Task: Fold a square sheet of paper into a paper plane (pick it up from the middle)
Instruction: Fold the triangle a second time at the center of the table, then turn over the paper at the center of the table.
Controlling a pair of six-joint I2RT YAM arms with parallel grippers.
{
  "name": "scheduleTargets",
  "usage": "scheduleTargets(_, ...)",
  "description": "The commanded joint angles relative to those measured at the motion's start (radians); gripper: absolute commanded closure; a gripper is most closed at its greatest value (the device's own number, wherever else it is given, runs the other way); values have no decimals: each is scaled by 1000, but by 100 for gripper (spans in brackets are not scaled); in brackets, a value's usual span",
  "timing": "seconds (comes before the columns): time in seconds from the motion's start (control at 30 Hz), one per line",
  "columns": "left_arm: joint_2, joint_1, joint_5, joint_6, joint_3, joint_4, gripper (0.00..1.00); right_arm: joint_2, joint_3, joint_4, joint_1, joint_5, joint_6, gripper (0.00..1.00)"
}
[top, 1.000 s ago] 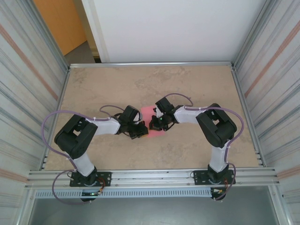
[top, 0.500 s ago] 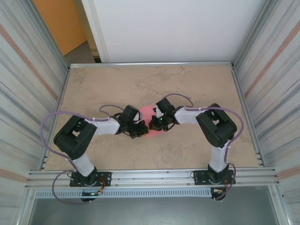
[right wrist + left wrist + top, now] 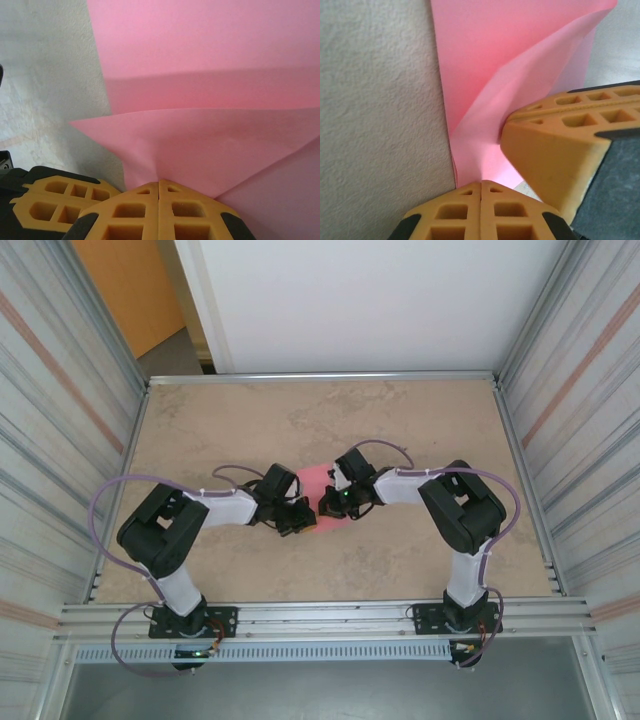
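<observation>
Square sheet of paper, pink, lies on the tan table, partly folded and not yet a dart. One flap is lifted off the flat layer, and a crease crosses it in the right wrist view.

Left arm reaches in to the sheet's left, right arm to its right, and both wrists meet over its near half.

Left gripper: jaws together, pinching the sheet's near left edge where the flap rises. Right gripper: jaws together, clamped on the point of a folded layer at the sheet's near side.

Risks, as I judge them:
- Two pinches very close together on thin paper. Any pull apart or unequal lift could tear it between them.
- Each grip takes only the very edge, so a sideways drag could slip the paper out.
- If the flap comes down off line, the crease sets skew and the nose goes crooked.

Around the sheet: ribbed metal walls well off to either side, and a white panel beyond the far side. The real obstruction is each gripper's neighbour. The right one's orange finger sits just beside the left pinch and crowds the flap's path.
</observation>
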Motion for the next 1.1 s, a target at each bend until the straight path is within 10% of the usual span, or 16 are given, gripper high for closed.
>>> scheduleTargets(0.0, 46, 1, -46, -20, -34, -173, 100, 29, -13, -18, -76, 72, -26, 99)
scheduleTargets(0.57, 5, 1, 3, 31, 38, -164, 98, 1, 150, -140, -244, 59, -87, 95)
scheduleTargets(1.07, -2, 75, 17, 68, 144, -49, 80, -202, -92, -21, -124, 71, 183, 60)
